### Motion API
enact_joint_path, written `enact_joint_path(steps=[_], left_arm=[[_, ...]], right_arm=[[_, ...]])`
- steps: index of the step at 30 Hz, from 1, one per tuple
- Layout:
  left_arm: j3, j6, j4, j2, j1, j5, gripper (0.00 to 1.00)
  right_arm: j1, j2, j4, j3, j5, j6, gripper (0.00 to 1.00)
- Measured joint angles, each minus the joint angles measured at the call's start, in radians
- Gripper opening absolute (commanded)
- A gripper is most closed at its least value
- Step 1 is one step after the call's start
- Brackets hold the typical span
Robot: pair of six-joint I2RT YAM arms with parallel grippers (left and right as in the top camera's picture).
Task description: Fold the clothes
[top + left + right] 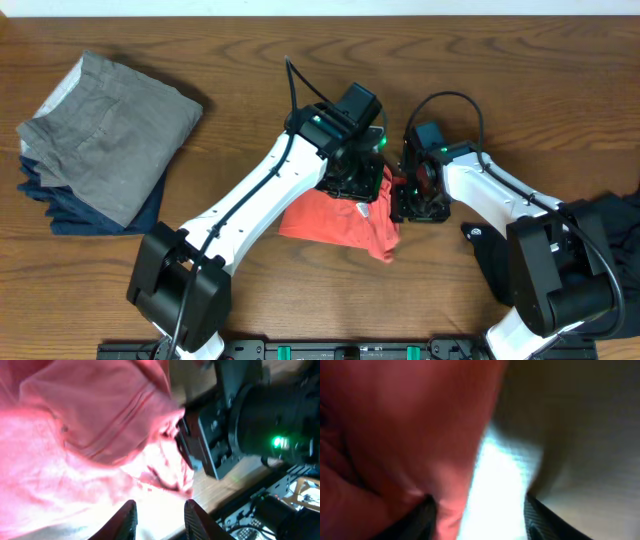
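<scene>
The clothes in play are a coral-red T-shirt (335, 222), lying bunched and partly folded at the table's middle, and a black garment (482, 250) with a small white logo under the right arm. My left gripper (360, 185) hovers over the shirt's upper right edge. In the left wrist view its jaws (160, 520) stand apart above bright washed-out shirt fabric (75, 435), gripping nothing. My right gripper (412, 205) is at the shirt's right edge. Its fingers (482, 517) are spread, and red cloth (395, 425) lies against the left finger.
A folded stack, grey garment (110, 130) on top of navy ones (90, 215), sits at the far left of the wooden table (300, 60). The two gripper heads are only a few centimetres apart; the right one (240, 420) fills the left wrist view's right side.
</scene>
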Motion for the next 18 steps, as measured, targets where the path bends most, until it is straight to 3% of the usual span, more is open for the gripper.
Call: enact_joint_path(steps=[8,12,18], left_arm=[[0.005,-0.001,-0.032,-0.050,0.077,-0.021,0.30],[0.012,-0.001,-0.069,-0.131,0.204,-0.092,0.30],[0.013,-0.001,-0.076,-0.146,0.326,-0.144,0.31]], right_arm=[[-0.124,-0.042,-0.231,0.102,0.182,0.081,0.62],[-0.200,-0.157,-0.218,0.229,0.093,-0.026,0.66],[-0.166,-0.241,-0.219,0.309,-0.137,-0.224,0.66]])
